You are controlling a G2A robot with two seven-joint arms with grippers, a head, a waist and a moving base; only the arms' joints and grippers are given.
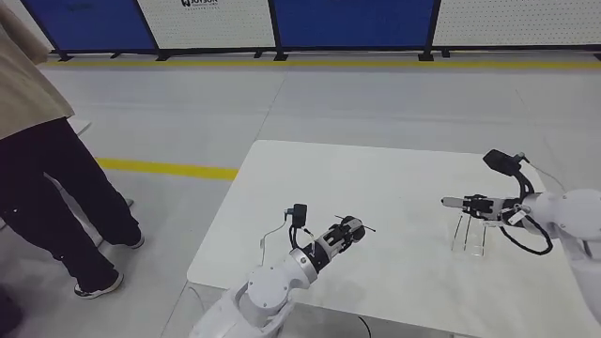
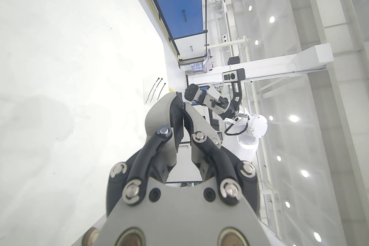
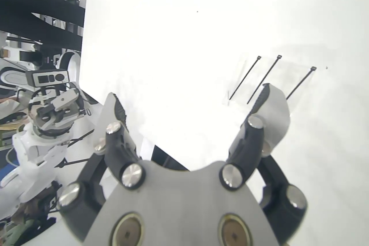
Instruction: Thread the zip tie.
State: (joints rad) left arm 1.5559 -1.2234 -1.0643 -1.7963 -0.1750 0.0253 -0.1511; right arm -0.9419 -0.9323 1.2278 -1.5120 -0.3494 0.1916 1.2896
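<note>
Near the table's front edge, my left gripper (image 1: pixel 349 230) is shut on a thin black zip tie (image 1: pixel 368 228) that sticks out on both sides of it. In the left wrist view its fingers (image 2: pixel 177 114) are pressed together. Three loose black zip ties (image 3: pixel 263 78) lie side by side on the white table (image 1: pixel 376 178) at the right. My right gripper (image 3: pixel 191 103) hangs open high above the table, nothing between its fingers (image 3: pixel 266 95). The top view shows the right gripper (image 1: pixel 462 204) over the loose zip ties (image 1: pixel 470 235).
The table's left edge (image 1: pixel 225 216) and front edge lie close to the left arm. Bare tabletop stretches between the two grippers. Blue and white panels (image 1: pixel 357 5) stand far behind the table.
</note>
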